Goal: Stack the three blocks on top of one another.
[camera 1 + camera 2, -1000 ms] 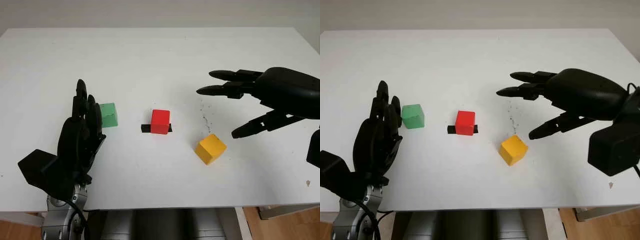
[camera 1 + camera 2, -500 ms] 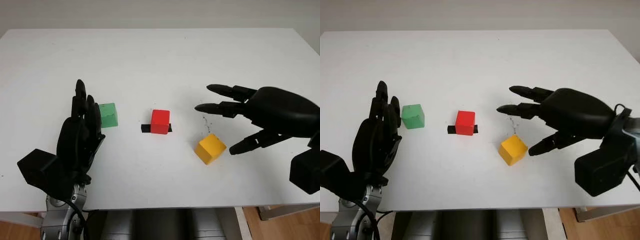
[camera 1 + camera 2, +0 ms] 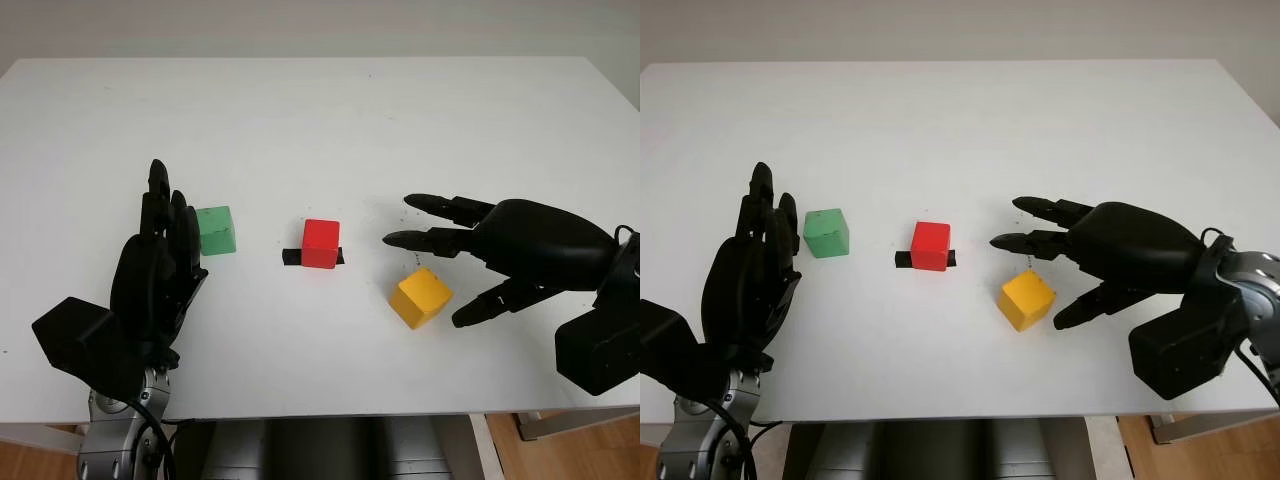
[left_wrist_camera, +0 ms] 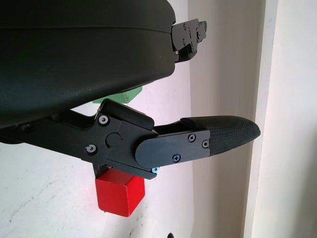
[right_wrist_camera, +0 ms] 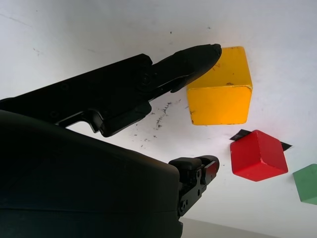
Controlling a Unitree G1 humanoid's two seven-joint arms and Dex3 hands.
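Observation:
Three blocks lie apart on the white table [image 3: 300,120]. The green block [image 3: 215,229] is at the left, the red block [image 3: 321,243] sits in the middle on a strip of black tape [image 3: 291,257], and the yellow block [image 3: 421,297] lies turned at an angle to the right. My right hand [image 3: 440,265] is open and low over the table, its fingers [image 3: 432,240] above and just behind the yellow block and its thumb beside the block's right side, touching nothing. My left hand [image 3: 160,270] is open, upright just left of the green block.
The table's front edge [image 3: 320,412] runs close below both hands. Small dark specks [image 3: 410,245] mark the surface behind the yellow block. The far half of the table is bare white.
My right hand has come down and leftward toward the yellow block, ending around it. The left hand and all three blocks have stayed put.

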